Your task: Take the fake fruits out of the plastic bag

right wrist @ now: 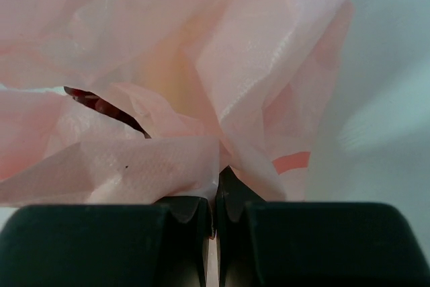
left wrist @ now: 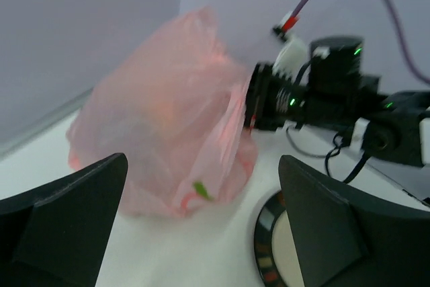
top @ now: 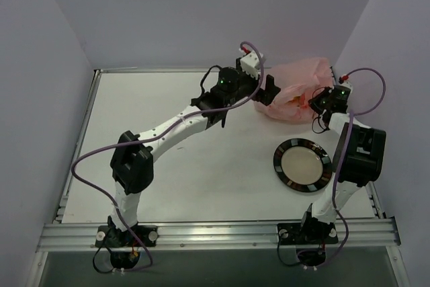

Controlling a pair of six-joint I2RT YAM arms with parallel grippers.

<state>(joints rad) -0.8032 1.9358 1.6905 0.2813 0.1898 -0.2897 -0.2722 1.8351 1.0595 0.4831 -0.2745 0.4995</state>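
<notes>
The pink plastic bag lies bunched at the far right of the table. It also shows in the left wrist view and fills the right wrist view. My right gripper is shut on a fold of the bag's film at its right side. My left gripper is open and empty just left of the bag, its jaws wide apart. The fruits are inside the bag: a yellow-orange glow and a green leaf show through.
A round black-rimmed plate with nothing on it sits in front of the bag, near the right arm; its rim shows in the left wrist view. Grey walls close in behind and to the right of the bag.
</notes>
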